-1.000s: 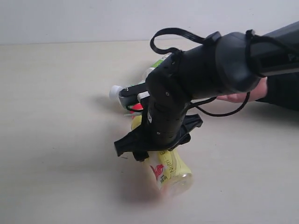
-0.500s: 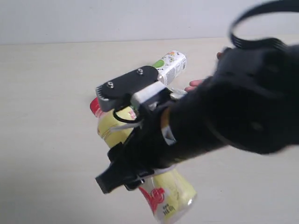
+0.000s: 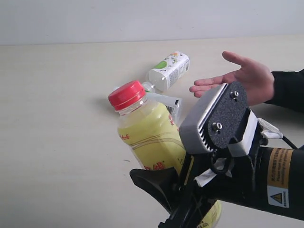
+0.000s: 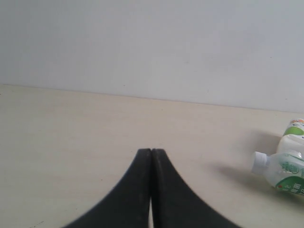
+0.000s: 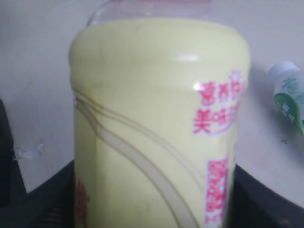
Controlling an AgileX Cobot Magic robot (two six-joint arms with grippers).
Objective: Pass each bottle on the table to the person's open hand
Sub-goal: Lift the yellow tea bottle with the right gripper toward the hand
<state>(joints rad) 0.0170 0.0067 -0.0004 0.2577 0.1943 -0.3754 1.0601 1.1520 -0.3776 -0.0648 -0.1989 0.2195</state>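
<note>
The yellow bottle (image 3: 149, 137) with a red cap (image 3: 126, 94) is held tilted above the table (image 3: 57, 118), close to the exterior camera. My right gripper (image 3: 190, 192) is shut on its lower body, and the bottle (image 5: 156, 128) fills the right wrist view. The person's open hand (image 3: 247, 78) waits palm up at the right, beyond the gripper. One white-and-green bottle (image 3: 169, 70) lies behind, and a second (image 3: 164, 100) lies partly hidden behind the yellow one. My left gripper (image 4: 151, 152) is shut and empty, well above bare table. No cola bottle shows.
In the left wrist view the two white-and-green bottles (image 4: 285, 168) lie off to one side, near the pale wall (image 4: 152, 42). The person's black sleeve (image 3: 287, 90) runs along the right edge. The right arm's black body (image 3: 266, 185) fills the near right corner.
The right arm has lifted the yellow bottle off the table and swung it up toward the camera, tilting it cap-up. The person's hand, hidden behind the arm before, now shows fully.
</note>
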